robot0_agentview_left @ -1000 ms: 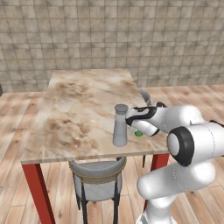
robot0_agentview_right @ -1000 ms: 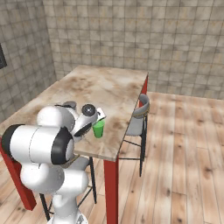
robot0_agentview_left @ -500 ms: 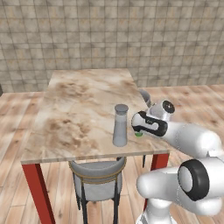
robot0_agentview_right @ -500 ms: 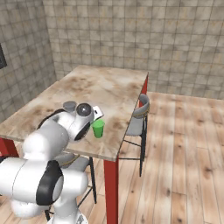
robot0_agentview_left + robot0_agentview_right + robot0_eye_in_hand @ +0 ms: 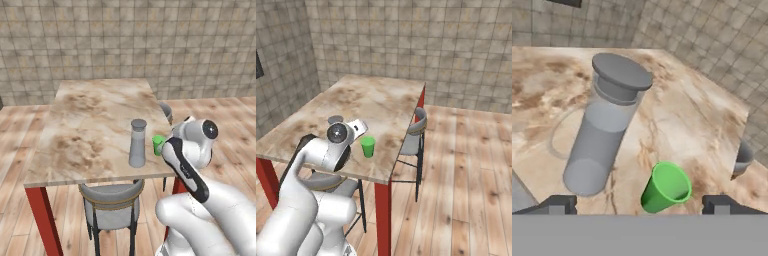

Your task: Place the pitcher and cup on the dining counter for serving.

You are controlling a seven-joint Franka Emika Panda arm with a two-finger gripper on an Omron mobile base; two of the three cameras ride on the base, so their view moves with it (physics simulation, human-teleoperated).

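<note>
My claw [image 5: 639, 205] stands wide open, the two dark fingertips [image 5: 558, 204] far apart at the bottom of the hand view. Nothing held, nothing touched.

Both task items stand upright on the dining counter [image 5: 95, 130], near its front right corner. The pitcher [image 5: 137, 143]: smooth, plain grey, bottle-shaped, wide base, narrower neck, flat round cap. The cup [image 5: 665, 187]: small, bright green, tapered tumbler, open mouth up, just beside the pitcher and apart from it.

Counter top is beige-brown marbled stone, rectangular, on red legs. A stool [image 5: 111, 200] with a round grey seat and metal frame sits under the front edge; another chair [image 5: 414, 135] at the right side. Floor is wood plank, walls are tiled stone.
</note>
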